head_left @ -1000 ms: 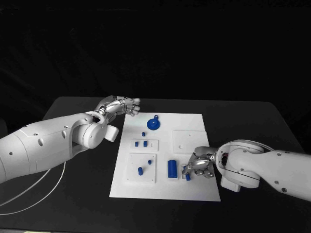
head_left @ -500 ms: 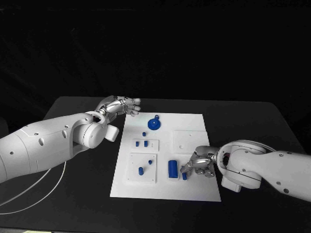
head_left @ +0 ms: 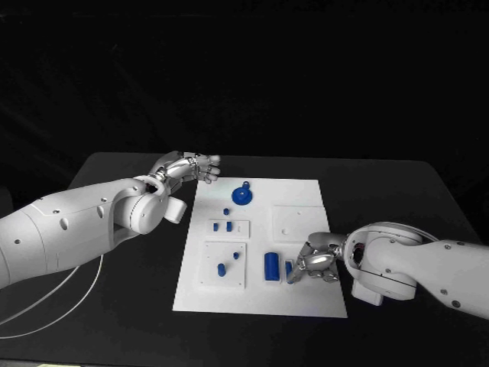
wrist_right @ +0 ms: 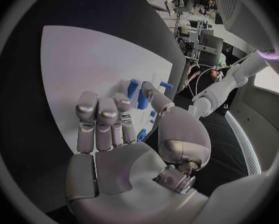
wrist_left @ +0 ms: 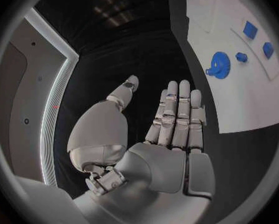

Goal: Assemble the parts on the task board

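Here we saw the task board [head_left: 299, 298] lying flat in the middle of the black table [head_left: 421, 191], carrying several blue parts. A round gear-like part [head_left: 242, 196] sat near the board's far edge, with a tiny blue piece [head_left: 225, 211] just beside it. A raised white square [head_left: 230, 227] held two short pegs [head_left: 218, 226], and a larger square plate [head_left: 225, 264] nearer the robot held a small peg [head_left: 236, 254] and an oval piece [head_left: 221, 268]. To the right of that plate a longer blue block [head_left: 272, 265] sat in a white holder on the board.

The right hand [head_left: 314, 262] was low over the board's near right part, fingers curled, with a small blue part [head_left: 289, 269] set in a white holder at its fingertips, just beside the block. In the right wrist view that part [wrist_right: 142, 99] stood between thumb and finger, close to the board [wrist_right: 83, 59]. The left hand [head_left: 187, 167] hovered past the board's far left corner with its fingers straight and apart, holding nothing; the left wrist view showed its flat palm [wrist_left: 171, 134] with the gear [wrist_left: 219, 65] well apart from it.

Against the picture one second before, we noted that the right hand had barely moved. The left hand and the other parts had stayed where they were.
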Robot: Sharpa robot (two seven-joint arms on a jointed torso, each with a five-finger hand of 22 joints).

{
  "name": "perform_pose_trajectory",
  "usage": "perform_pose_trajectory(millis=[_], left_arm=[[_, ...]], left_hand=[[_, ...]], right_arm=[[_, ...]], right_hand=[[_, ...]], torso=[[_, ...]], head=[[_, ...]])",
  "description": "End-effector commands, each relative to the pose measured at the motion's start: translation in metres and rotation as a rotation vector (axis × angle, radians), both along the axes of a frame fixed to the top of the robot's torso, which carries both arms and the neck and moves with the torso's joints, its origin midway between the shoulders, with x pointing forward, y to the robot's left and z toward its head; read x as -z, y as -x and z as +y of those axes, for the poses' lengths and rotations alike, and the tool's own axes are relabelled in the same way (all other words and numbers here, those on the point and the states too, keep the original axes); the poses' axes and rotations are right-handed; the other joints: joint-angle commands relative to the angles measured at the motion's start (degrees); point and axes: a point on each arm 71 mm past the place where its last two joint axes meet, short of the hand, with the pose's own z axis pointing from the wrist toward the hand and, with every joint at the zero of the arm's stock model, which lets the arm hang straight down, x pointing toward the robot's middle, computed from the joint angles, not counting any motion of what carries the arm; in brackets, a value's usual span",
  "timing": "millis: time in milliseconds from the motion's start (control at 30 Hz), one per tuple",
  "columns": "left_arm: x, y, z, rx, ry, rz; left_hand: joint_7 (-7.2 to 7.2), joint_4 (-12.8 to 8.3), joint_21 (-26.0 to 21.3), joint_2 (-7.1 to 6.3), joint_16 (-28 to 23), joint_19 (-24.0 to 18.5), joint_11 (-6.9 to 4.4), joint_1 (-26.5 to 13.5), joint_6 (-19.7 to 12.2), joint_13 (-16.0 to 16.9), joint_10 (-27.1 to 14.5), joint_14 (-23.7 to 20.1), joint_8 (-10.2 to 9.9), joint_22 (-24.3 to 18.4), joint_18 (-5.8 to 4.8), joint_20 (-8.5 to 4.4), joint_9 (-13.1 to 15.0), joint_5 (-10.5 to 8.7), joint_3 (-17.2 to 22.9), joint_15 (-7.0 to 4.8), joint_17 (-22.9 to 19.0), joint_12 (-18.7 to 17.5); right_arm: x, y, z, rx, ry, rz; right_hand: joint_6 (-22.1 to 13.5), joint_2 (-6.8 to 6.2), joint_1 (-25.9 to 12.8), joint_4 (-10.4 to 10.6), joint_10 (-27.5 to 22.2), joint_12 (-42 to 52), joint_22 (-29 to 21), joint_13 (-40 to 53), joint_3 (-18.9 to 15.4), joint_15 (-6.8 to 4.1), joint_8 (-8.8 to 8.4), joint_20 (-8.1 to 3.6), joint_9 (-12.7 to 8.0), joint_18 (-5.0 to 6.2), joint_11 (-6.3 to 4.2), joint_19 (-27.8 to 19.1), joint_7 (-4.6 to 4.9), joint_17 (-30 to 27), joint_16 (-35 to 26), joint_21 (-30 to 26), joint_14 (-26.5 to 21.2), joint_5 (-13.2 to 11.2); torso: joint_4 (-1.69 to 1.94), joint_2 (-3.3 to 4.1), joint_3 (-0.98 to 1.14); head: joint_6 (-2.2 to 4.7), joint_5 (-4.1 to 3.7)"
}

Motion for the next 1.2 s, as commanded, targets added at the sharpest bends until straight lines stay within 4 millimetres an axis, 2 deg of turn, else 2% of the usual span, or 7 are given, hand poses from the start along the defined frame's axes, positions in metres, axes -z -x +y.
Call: perform_pose_trajectory(millis=[33, 400, 633, 800, 900, 1000, 1200], left_arm=[[-0.001, 0.0005, -0.0024, 0.016, 0.006, -0.004], [-0.001, 0.0006, -0.0023, 0.017, 0.006, -0.005], [-0.0008, 0.0007, -0.0014, 0.015, 0.005, -0.004], [-0.0008, 0.0008, -0.0015, 0.016, 0.005, -0.004], [-0.0007, 0.0008, -0.0015, 0.016, 0.005, -0.003], [-0.0007, 0.0008, -0.0015, 0.016, 0.004, -0.003], [-0.0006, 0.0009, -0.0012, 0.016, 0.003, -0.003]], left_hand=[[0.17, 0.06, -0.28, 0.48, -0.31, -0.24, -0.28, -0.11, 0.23, -0.07, 0.23, 0.08, 0.21, 0.1, 1.14, 0.22, -0.07, 0.22, -0.33, 0.02, 0.07, -0.05], [0.17, 0.07, -0.29, 0.48, -0.34, -0.23, -0.28, -0.1, 0.22, -0.07, 0.25, 0.1, 0.22, 0.12, 1.15, 0.22, -0.08, 0.23, -0.31, 0.02, 0.12, -0.06], [0.18, 0.08, -0.3, 0.49, -0.36, -0.23, -0.28, -0.12, 0.22, -0.08, 0.25, 0.11, 0.22, 0.13, 1.15, 0.22, -0.09, 0.22, -0.31, 0.02, 0.15, -0.06], [0.18, 0.08, -0.3, 0.49, -0.37, -0.23, -0.28, -0.11, 0.22, -0.08, 0.25, 0.11, 0.22, 0.14, 1.15, 0.22, -0.09, 0.22, -0.31, 0.02, 0.16, -0.06], [0.18, 0.08, -0.31, 0.5, -0.37, -0.23, -0.29, -0.09, 0.22, -0.08, 0.26, 0.11, 0.22, 0.14, 1.16, 0.21, -0.09, 0.25, -0.29, 0.01, 0.17, -0.06], [0.18, 0.04, -0.32, 0.46, -0.4, -0.23, -0.29, -0.02, 0.21, -0.09, 0.27, 0.12, 0.22, 0.16, 1.16, 0.21, -0.1, 0.28, -0.27, 0.01, 0.2, -0.06], [0.18, 0.01, -0.33, 0.45, -0.42, -0.23, -0.29, 0.02, 0.2, -0.09, 0.27, 0.12, 0.23, 0.17, 1.17, 0.2, -0.1, 0.31, -0.25, 0.01, 0.24, -0.06]], right_arm=[[0.0015, 0.0046, 0.0038, -0.077, 0.015, 0.01], [0.0029, 0.0033, 0.0024, -0.075, 0.041, -0.012], [0.0044, 0.0013, 0.0018, -0.053, 0.045, -0.02], [0.0052, 0.0001, 0.0008, -0.041, 0.05, -0.022], [0.0054, -0.0006, 0.0002, -0.035, 0.053, -0.024], [0.006, -0.0004, 0.0007, -0.039, 0.059, -0.018], [0.0069, -0.0002, 0.001, -0.047, 0.069, -0.01]], right_hand=[[-0.38, -0.22, 2.1, -0.05, -0.03, -0.24, 0.72, 0.11, -1.04, -0.24, -0.25, -0.33, 0.11, 3.92, -0.14, -0.23, 0.14, 0.07, -0.28, 0.23, -0.08, -0.19], [-0.34, -0.12, 5.6, 0.01, -0.03, -0.33, 0.69, 0.11, -3.62, -0.22, -0.24, -0.17, 0.19, 3.92, -0.14, -0.53, 0.14, 0.15, -0.35, 0.09, -0.14, -0.25], [-0.14, 3.45, 3.59, 0.56, 0.07, -0.42, 0.61, 0.06, -4.95, -0.2, -0.3, 0.12, 0.11, 3.92, -0.16, -0.54, 0.11, 0.2, -0.37, -0.03, -0.14, -0.25], [-0.08, 4.39, 2.84, 1.06, 0.09, -0.45, 0.57, 0.03, -5.01, -0.2, -0.32, 0.18, 0.08, 3.92, -0.16, -0.54, 0.11, 0.2, -0.39, -0.09, -0.14, -0.26], [0.0, 6.25, 1.94, 2.27, 0.12, -0.49, 0.49, -0.01, -4.66, -0.21, -0.32, 0.25, 0.05, 3.92, -0.17, -0.52, 0.1, 0.19, -0.42, -0.2, -0.14, -0.24], [0.06, 7.53, 1.88, 3.25, 0.13, -0.55, 0.5, -0.04, -2.52, -0.29, -0.44, 0.21, -0.09, 3.92, -0.25, -0.62, 0.02, 0.22, -0.43, -0.3, -0.16, -0.24], [0.21, 7.56, 3.31, 3.03, 0.22, -0.52, 0.71, 0.01, 3.18, -0.26, -0.57, 0.2, -0.26, 3.92, -0.22, -0.52, 0.06, 0.33, -0.38, -0.06, -0.13, -0.24]], torso=[[-0.06, 0.0, 0.0], [0.01, 0.02, -0.02], [0.02, 0.01, -0.03], [0.04, 0.03, -0.06], [0.02, -0.01, -0.06], [0.01, 0.0, -0.04], [0.02, 0.01, -0.04]], head=[[-0.04, 0.06], [-0.14, -0.04], [-0.26, 0.01], [-0.33, 0.03], [-0.34, 0.03], [-0.35, 0.06], [-0.37, 0.05]])
